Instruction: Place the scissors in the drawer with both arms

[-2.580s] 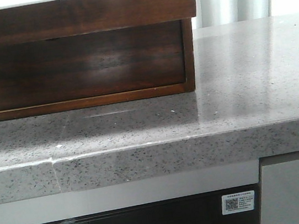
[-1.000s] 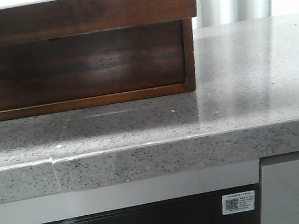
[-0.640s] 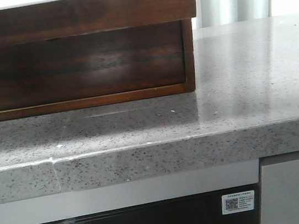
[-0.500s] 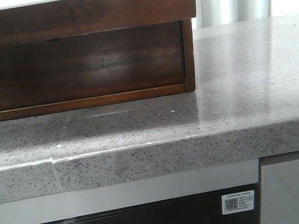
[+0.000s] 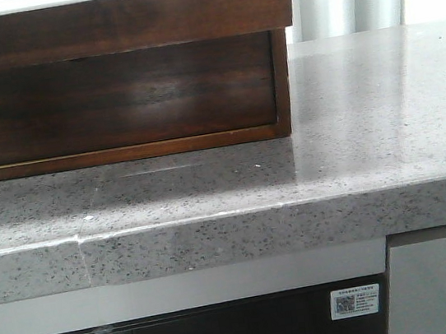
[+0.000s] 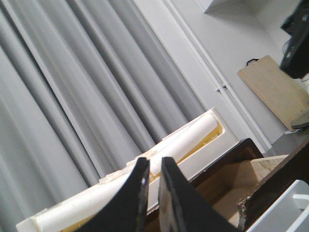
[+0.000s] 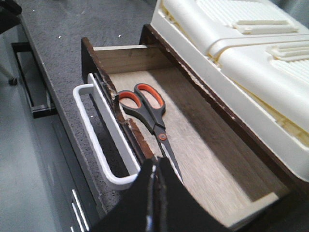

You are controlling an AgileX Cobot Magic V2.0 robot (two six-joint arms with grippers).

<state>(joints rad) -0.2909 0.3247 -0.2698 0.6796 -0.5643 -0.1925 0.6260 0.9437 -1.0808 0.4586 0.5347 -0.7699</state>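
The scissors point(image 7: 150, 112) lie flat on the pale wooden floor of the open drawer point(image 7: 203, 159), their orange-lined loops close behind the drawer's dark front board and the blades pointing along it. A white bar handle point(image 7: 99, 140) sits on the outside of that front board, over the speckled grey counter point(image 7: 72, 43), and a cream plastic tray point(image 7: 251, 58) rests on the cabinet above the drawer's far side. My right pincer point(image 7: 155, 193) hangs above the scissors with its fingers pressed together and empty, and my left pincer point(image 6: 150, 193), nearly pressed together with a thin gap, holds nothing and points toward grey curtains point(image 6: 72, 87).
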